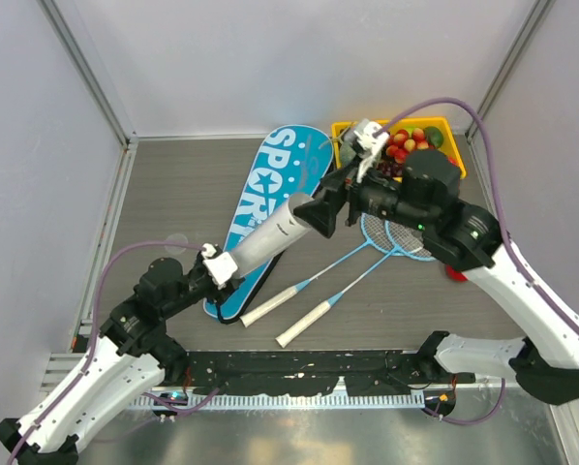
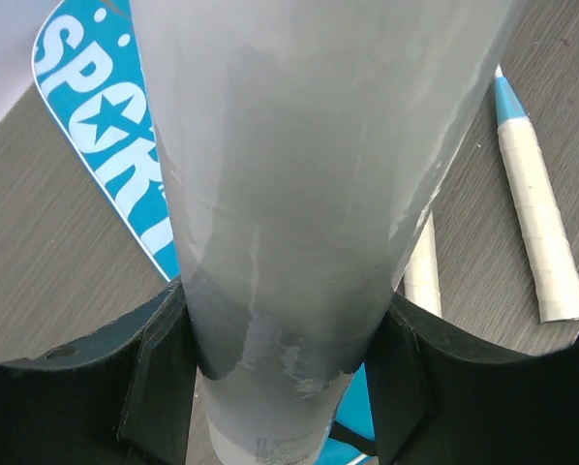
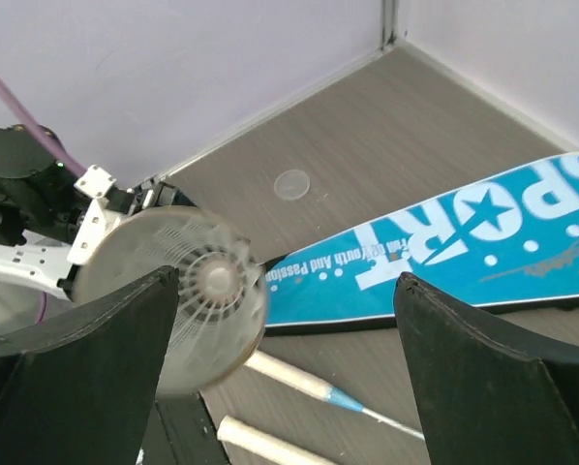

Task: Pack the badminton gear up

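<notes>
Left gripper (image 1: 219, 263) is clamped on the bottom end of the white tube (image 2: 289, 194). It holds the tube tilted off the table with the mouth aimed at the right arm, likely so shuttlecocks can be fed in. Blue SPORT bag (image 1: 270, 194) lies flat under the tube. 2 rackets (image 1: 396, 242) lie just beside the bag, handles toward the bases. 1 shuttlecock (image 3: 215, 281) sits in the tube mouth. Right gripper (image 3: 289, 368) hangs at that mouth, fingers spread, holding nothing. Yellow fruit tray (image 1: 435, 122) is at the far right.

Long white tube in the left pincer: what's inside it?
One white feathered shuttlecock shows, blurred, at the open mouth of the long white cylindrical tube; anything deeper is hidden behind it.
</notes>
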{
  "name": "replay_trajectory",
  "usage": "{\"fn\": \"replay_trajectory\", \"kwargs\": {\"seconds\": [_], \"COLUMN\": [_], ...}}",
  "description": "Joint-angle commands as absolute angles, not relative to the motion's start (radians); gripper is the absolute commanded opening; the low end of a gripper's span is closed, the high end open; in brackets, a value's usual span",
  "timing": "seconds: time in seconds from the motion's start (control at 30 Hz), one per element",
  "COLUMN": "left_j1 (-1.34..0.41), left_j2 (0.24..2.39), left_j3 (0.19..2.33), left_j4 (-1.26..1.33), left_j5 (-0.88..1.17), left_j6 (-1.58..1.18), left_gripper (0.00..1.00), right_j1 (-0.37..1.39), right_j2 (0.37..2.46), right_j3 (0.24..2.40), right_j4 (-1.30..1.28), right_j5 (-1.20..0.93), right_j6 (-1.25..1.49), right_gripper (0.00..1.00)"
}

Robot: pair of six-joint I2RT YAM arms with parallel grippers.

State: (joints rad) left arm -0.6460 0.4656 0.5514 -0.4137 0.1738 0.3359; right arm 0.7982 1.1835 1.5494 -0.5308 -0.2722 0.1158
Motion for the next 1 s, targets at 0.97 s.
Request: {"fn": "replay_trajectory", "kwargs": {"seconds": [0.97], "left_j1": [-0.644], "left_j2": [0.578], "left_j3": [0.699], "left_j4": [-0.015], "left_j5": [0.416], "left_j6": [-0.295], "left_gripper": [0.13], "right_j1": [0.89], "right_j2": [1.152], "right_j3": [0.997], "right_j4": [0.595], "right_j5": [-0.397], "right_j6": [0.488], "right_gripper": [0.96]}}
